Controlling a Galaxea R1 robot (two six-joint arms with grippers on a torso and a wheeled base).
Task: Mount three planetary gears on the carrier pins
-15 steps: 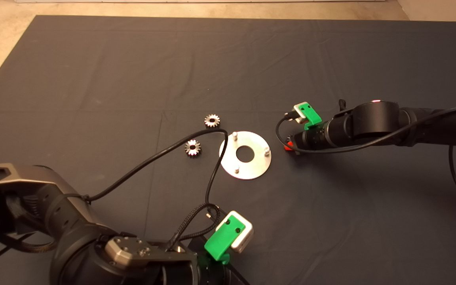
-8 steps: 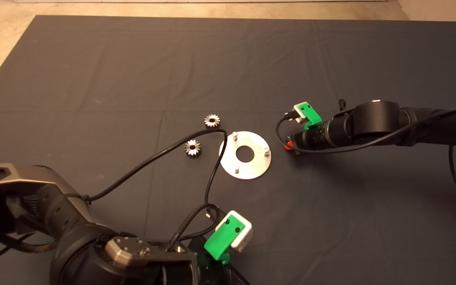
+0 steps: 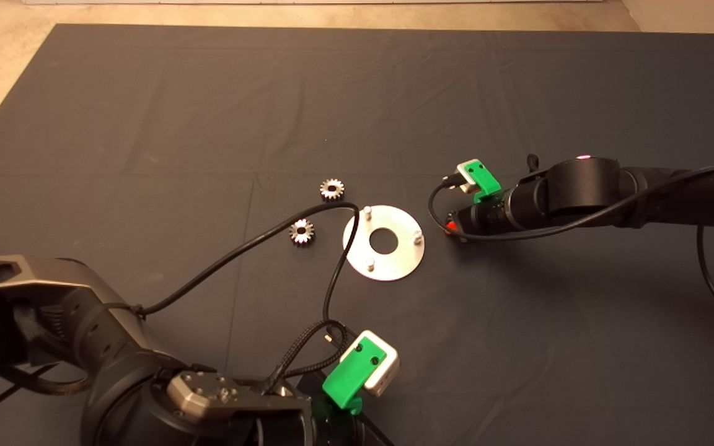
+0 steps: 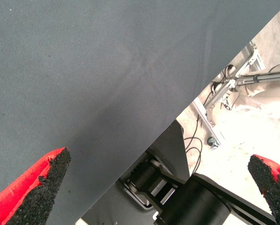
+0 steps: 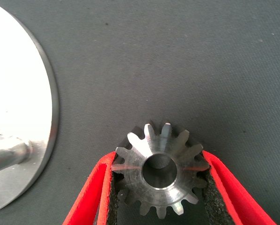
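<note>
Closing on one of the planetary gears point(image 5: 159, 174), the right gripper point(image 3: 453, 228) is pinching its teeth between both black pads, just off the disc point(image 3: 383, 242) at its 3 o'clock edge; whether the gear is sitting on the mat point(image 3: 208, 111) or already lifting clear is hard to judge. The left gripper point(image 4: 163, 187) is waiting at the mat's near edge, at about 6 o'clock from the disc, its fingers spread wide over bare cloth. All three carrier pins point(image 3: 368, 211) are standing empty, so no gear is installed yet, and by my reading three placements are remaining. Two gears point(image 3: 332, 189) are lying loose on the mat at roughly 9 and 10 o'clock from the disc. Only the right wrist view is showing the held gear and one nearby pin; the head view is hiding that gear under the arm but showing the other two.
</note>
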